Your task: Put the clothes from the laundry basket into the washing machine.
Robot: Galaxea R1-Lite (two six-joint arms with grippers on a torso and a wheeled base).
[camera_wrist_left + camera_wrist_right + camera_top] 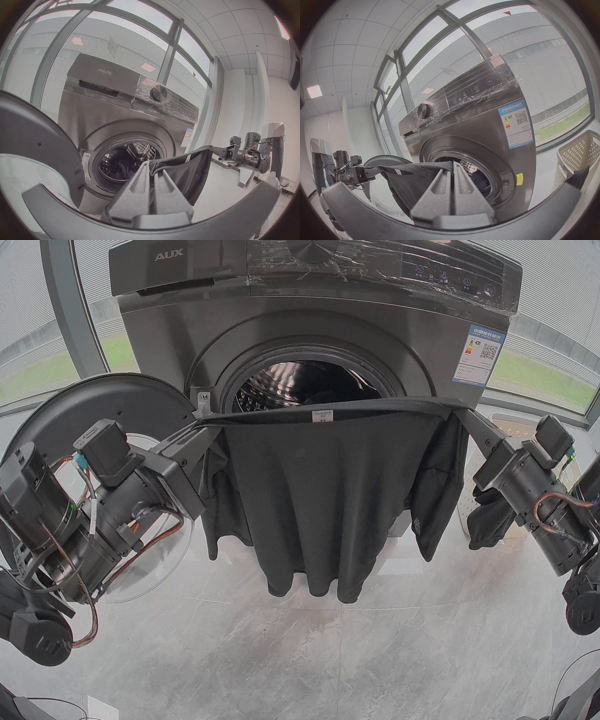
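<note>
A dark grey T-shirt [325,490] hangs stretched between my two grippers, right in front of the washing machine's [312,321] open drum [300,387]. My left gripper [209,426] is shut on the shirt's left shoulder, and my right gripper [465,415] is shut on its right shoulder. In the left wrist view the left gripper [153,170] pinches the shirt [187,175] with the drum [125,161] behind it. In the right wrist view the right gripper [452,168] holds the shirt [409,181] before the drum [475,178]. The laundry basket [578,156] stands to the machine's right.
The round machine door [119,446] stands swung open on the left, close behind my left arm. Another dark garment [494,521] hangs over the basket [500,434] under my right arm. Pale tiled floor [325,652] lies open below the shirt. Windows stand behind the machine.
</note>
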